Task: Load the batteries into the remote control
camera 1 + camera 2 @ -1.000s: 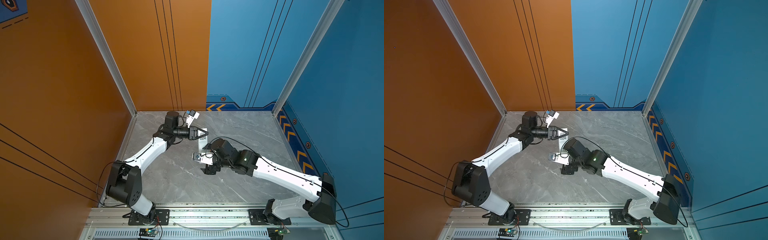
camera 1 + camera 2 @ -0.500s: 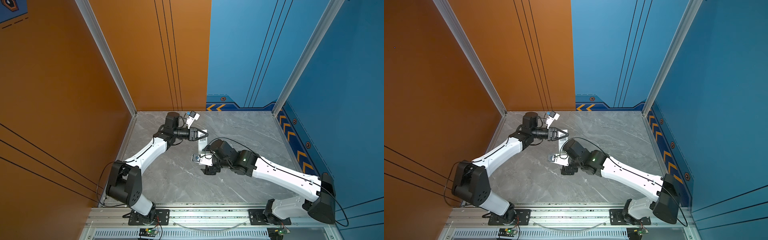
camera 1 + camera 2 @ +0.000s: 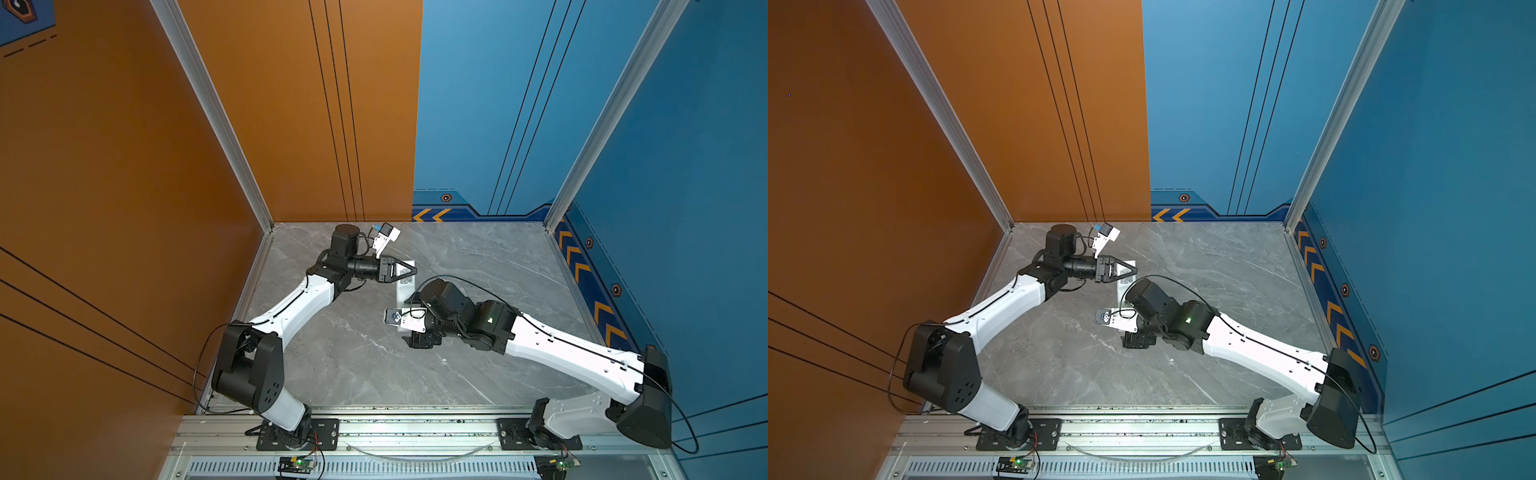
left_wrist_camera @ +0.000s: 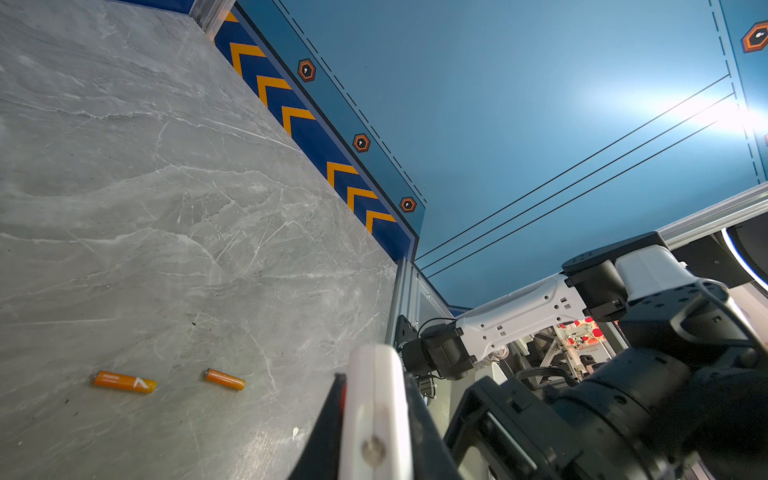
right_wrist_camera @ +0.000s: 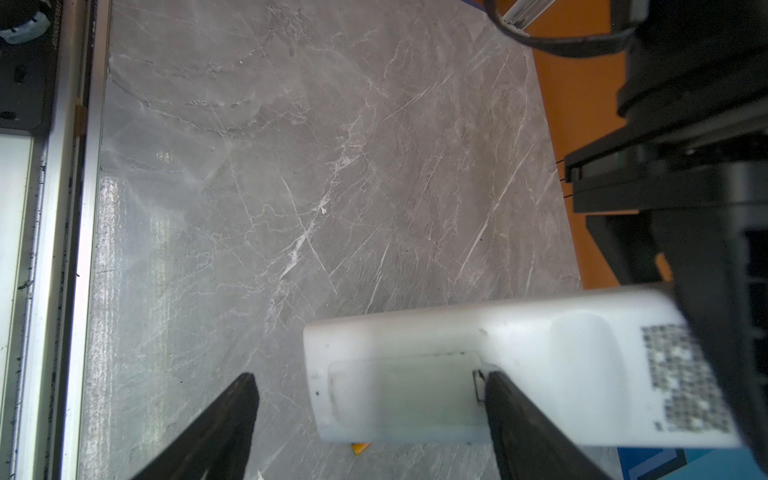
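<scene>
On remote control (image 5: 519, 374), QR-style label (image 5: 685, 378)

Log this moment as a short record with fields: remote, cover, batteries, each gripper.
remote control: off the table, plain white back with a code label facing the right wrist camera
battery cover: on the remote's back, appears in place
batteries: two, orange, lying apart on the grey table, not loaded
left gripper: shut on the remote, near its label end
right gripper: open, jaws astride the cover end, one fingertip at the cover's edge
</scene>
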`<act>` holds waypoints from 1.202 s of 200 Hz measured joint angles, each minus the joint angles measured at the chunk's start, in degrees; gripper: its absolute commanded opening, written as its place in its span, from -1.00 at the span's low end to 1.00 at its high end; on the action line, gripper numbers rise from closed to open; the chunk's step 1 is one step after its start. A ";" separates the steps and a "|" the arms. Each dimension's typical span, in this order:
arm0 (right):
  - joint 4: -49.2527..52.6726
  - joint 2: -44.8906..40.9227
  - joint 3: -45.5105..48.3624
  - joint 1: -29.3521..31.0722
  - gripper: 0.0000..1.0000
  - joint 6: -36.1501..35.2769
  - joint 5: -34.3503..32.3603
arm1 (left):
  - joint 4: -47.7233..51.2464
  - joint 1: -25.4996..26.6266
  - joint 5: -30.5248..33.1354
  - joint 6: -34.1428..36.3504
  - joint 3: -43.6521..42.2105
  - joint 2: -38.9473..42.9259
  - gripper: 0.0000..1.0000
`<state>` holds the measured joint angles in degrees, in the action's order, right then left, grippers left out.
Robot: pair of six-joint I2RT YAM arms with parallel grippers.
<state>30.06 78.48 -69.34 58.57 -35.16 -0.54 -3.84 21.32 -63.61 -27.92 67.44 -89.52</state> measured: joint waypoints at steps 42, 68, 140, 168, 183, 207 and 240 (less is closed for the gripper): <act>0.63 -0.44 -0.04 0.28 0.52 0.00 -0.31 | 0.28 0.13 -0.35 -0.02 0.00 0.00 -1.00; 0.98 -0.59 -0.04 0.70 0.50 0.00 -1.05 | 0.46 0.17 -0.59 -0.04 -0.04 0.00 -1.00; 1.75 -1.44 -0.04 0.98 0.40 0.00 -1.27 | 0.46 0.52 -1.42 -0.46 -0.07 0.04 -1.00; 1.77 -1.53 -0.04 0.98 0.36 0.00 -1.27 | 0.55 0.52 -1.51 -0.46 -0.07 0.04 -1.00; 1.81 -1.66 -0.04 1.01 0.35 0.00 -1.27 | 0.59 0.52 -1.68 -0.55 -0.07 0.04 -1.00; 2.19 -1.92 -0.04 1.03 0.34 0.02 -0.96 | 0.57 0.50 -1.73 -0.66 -0.07 0.04 -1.00; 6.49 -1.99 0.15 2.27 0.41 0.00 0.52 | -0.76 0.39 -1.57 -0.66 -0.04 0.52 -1.00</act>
<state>36.56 76.49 -69.19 60.84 -35.16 -0.01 -4.60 21.71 -65.19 -28.58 67.40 -88.99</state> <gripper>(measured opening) 0.682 0.204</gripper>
